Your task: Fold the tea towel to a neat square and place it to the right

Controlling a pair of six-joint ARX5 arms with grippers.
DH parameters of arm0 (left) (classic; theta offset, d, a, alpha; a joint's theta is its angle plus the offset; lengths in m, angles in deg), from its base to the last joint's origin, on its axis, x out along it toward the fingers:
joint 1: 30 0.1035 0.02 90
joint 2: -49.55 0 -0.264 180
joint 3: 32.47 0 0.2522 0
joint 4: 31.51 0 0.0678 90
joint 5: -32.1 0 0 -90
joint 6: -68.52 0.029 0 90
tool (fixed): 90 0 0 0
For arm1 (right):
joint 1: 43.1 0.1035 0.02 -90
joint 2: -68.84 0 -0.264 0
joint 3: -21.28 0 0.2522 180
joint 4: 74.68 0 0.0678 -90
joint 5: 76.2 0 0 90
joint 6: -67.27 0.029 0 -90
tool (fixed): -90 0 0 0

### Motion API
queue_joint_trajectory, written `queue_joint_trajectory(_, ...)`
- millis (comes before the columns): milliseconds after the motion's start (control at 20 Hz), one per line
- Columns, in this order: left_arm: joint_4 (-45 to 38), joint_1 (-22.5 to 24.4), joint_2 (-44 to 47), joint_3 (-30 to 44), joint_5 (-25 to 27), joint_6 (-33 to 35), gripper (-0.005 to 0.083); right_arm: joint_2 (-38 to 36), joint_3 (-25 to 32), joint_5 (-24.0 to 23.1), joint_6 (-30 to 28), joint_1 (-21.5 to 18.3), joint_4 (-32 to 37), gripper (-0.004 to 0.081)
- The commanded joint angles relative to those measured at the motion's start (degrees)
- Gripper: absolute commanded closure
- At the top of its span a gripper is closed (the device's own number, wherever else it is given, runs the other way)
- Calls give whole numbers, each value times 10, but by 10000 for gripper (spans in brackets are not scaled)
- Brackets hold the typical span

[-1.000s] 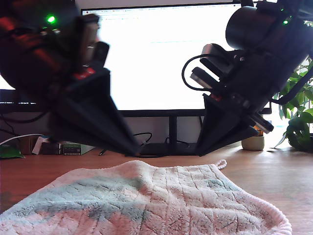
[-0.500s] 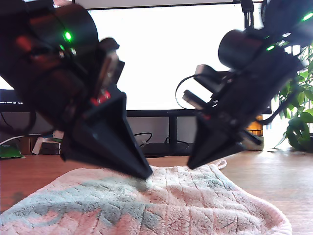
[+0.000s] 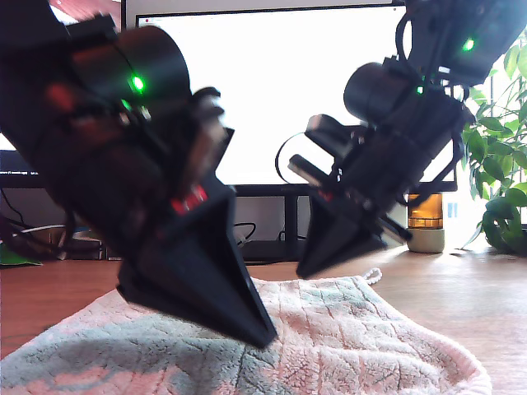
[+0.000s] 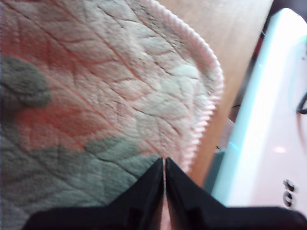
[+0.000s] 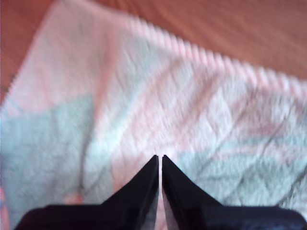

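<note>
Both arms are coming lower and nearer over the last second, with my second gripper (image 3: 265,339) (image 5: 159,157) now pointing its tip down over the middle of the tea towel (image 3: 346,329). Its jaws are pressing together with only a hairline slit between them and nothing caught there. My first gripper (image 3: 306,270) (image 4: 164,160) is hanging with its jaws equally pinched together and empty, the towel's corded pink edge lying just ahead of its tip. The towel is lying spread and rumpled beneath both grippers, its small corner loop (image 3: 373,274) sitting just beside my first gripper. A small pale pot (image 3: 426,240) is standing beyond that gripper, its contents impossible to tell. The wooden table (image 3: 469,288) is carrying everything, while a bright monitor (image 3: 272,99) is glowing behind the arms, beside a leafy plant (image 3: 502,193).
</note>
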Motion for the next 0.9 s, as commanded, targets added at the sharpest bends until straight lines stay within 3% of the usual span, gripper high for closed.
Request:
queue_joint_trajectory(0, -7, -2, -16, 0, 3, -1, 795, 10, 5, 4, -7, 2, -7, 783)
queue_joint_trajectory(400, 14, -11, -32, 0, -16, -1, 795, 30, 5, -4, -37, 3, -19, 783)
queue_joint_trajectory(850, 82, -20, -32, 0, 7, 26, 795, 30, 5, -87, -38, 3, -20, 783)
